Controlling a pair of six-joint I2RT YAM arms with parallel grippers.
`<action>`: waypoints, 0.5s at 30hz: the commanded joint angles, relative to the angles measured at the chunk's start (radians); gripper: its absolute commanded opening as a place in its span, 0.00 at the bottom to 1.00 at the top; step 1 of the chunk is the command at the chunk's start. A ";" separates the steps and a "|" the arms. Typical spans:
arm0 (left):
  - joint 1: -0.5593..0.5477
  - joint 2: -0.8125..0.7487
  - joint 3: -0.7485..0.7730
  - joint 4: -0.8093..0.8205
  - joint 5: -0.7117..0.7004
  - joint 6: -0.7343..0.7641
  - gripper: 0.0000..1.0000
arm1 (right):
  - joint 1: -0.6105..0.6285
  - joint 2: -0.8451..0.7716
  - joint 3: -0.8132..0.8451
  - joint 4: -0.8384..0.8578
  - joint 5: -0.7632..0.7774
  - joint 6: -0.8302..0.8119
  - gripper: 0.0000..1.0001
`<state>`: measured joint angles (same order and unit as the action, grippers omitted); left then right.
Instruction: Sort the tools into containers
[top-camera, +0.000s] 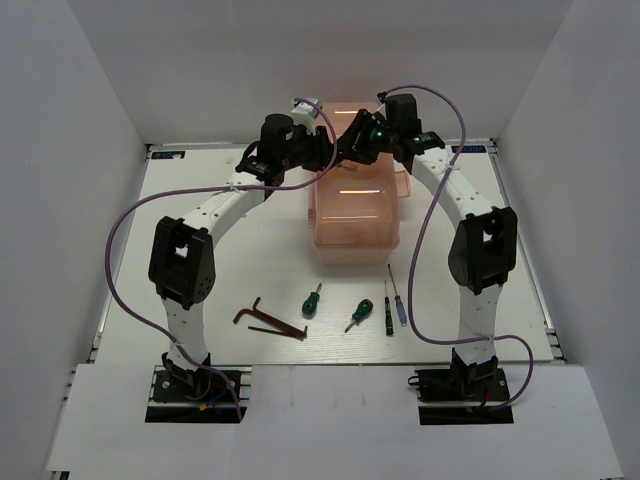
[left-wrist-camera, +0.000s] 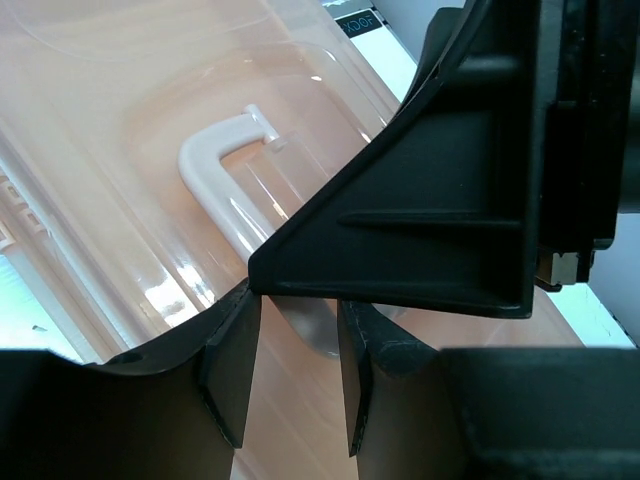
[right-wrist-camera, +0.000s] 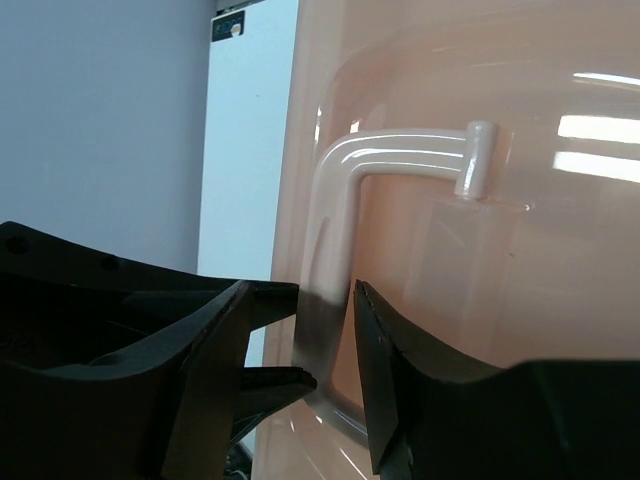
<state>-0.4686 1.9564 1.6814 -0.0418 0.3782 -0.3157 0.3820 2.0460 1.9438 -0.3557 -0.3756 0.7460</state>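
The salmon-pink toolbox (top-camera: 355, 215) stands closed at the table's back centre. Both grippers meet over its lid. My left gripper (top-camera: 332, 150) (left-wrist-camera: 298, 322) is open, its jaws either side of one end of the white lid handle (left-wrist-camera: 215, 160). My right gripper (top-camera: 352, 148) (right-wrist-camera: 302, 300) is open with the handle (right-wrist-camera: 400, 150) running between its jaws. It fills the right of the left wrist view. On the table in front lie three brown hex keys (top-camera: 262, 315), two green-handled screwdrivers (top-camera: 312, 300) (top-camera: 358, 314), a dark precision screwdriver (top-camera: 388, 312) and a blue-handled one (top-camera: 399, 302).
White walls close in the table on the left, right and back. Purple cables loop from both arms down to the bases. The tools lie in a row between the toolbox and the arm bases.
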 joint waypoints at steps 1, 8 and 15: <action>-0.033 0.003 -0.023 -0.021 0.074 -0.019 0.46 | -0.008 0.023 -0.028 0.030 -0.083 0.039 0.52; -0.033 0.002 -0.023 -0.021 0.064 -0.019 0.47 | -0.038 0.017 -0.054 0.118 -0.178 0.101 0.47; -0.033 0.002 -0.034 -0.053 0.044 -0.019 0.62 | -0.054 -0.007 -0.057 0.170 -0.220 0.119 0.47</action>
<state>-0.4744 1.9564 1.6764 -0.0231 0.3893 -0.3256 0.3359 2.0529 1.8877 -0.2504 -0.5373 0.8421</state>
